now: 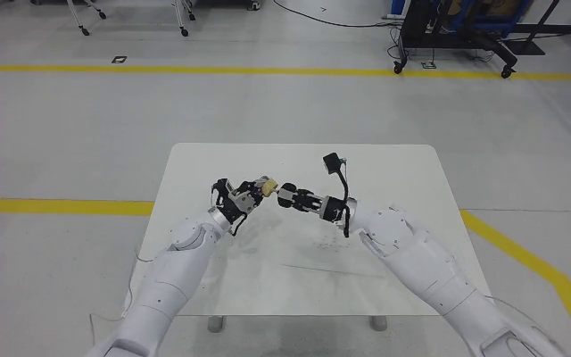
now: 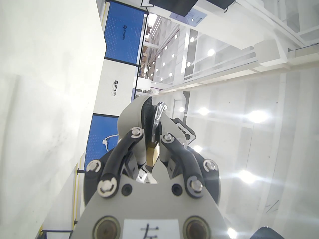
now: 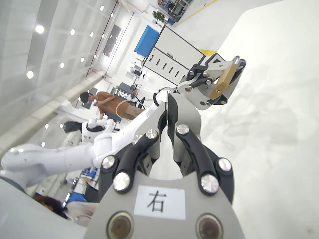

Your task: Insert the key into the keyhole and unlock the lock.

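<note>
L gripper (image 2: 156,115) grips the brass lock (image 2: 152,154) above the table (image 1: 393,170) centre, shackle poking past its fingertips. R gripper (image 3: 167,100) sits just beside the lock, pads pressed together (can't tell what, if anything, is between them).

Left gripper (image 3: 236,68) clamps brass padlock (image 3: 223,81) beyond right gripper (image 3: 167,101), fingers together.

Factory-style robotics lab — yellow floor lines (image 1: 268,70), blue partition panels (image 2: 122,38), wheeled cart (image 1: 464,40).
</note>
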`<move>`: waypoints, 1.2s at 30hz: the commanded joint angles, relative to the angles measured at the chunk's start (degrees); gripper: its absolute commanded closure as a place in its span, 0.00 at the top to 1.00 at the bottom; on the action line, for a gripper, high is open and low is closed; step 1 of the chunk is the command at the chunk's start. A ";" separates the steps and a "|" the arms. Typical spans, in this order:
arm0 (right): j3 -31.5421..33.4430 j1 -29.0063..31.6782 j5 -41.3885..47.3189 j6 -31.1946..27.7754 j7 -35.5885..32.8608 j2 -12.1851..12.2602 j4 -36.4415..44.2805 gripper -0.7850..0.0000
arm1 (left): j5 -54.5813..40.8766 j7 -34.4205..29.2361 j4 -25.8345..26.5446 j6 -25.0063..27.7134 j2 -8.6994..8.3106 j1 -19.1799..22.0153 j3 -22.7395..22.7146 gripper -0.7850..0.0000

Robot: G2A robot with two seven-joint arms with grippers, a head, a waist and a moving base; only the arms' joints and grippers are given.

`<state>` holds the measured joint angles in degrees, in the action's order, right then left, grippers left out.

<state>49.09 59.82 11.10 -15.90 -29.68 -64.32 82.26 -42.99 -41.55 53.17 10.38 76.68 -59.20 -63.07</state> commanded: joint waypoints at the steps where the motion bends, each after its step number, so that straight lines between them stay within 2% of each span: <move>1: 1.31 1.35 -3.33 6.67 2.45 0.46 3.50 0.00 | -0.25 0.75 0.45 0.18 0.08 -0.51 -0.10 0.00; 3: 2.66 3.69 -2.40 10.11 2.85 0.84 7.47 0.00 | -1.37 -0.03 0.95 0.05 0.14 -0.83 -0.27 0.00; 14: 2.66 3.69 -2.40 10.11 2.85 0.84 7.47 0.00 | -1.01 1.08 2.20 0.64 0.17 -1.44 -0.35 0.00; 17: 1.42 5.07 -7.58 13.07 6.42 0.65 8.40 0.00 | -0.42 2.48 3.87 2.27 0.18 -2.60 -0.68 0.00; 22: -0.10 6.86 -10.07 16.55 12.40 -0.16 9.43 0.00 | 1.41 3.84 5.62 4.00 0.14 -3.76 -1.00 0.00; 27: -0.51 7.49 -9.85 16.40 15.37 -0.91 9.66 0.00 | 2.73 3.93 6.98 3.67 0.04 -4.34 -1.33 0.00; 30: -0.90 7.76 -12.53 17.05 18.28 -1.28 9.75 0.00 | 4.40 5.41 7.69 4.31 0.02 -4.68 -1.42 0.00; 36: -1.79 8.29 -11.50 17.39 22.39 -2.49 9.03 0.00 | 7.47 7.74 9.70 5.82 0.07 -5.63 -1.23 0.00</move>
<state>47.42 68.19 -0.34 0.87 -7.75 -66.66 91.59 -35.63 -34.02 62.59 16.13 76.72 -64.67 -64.30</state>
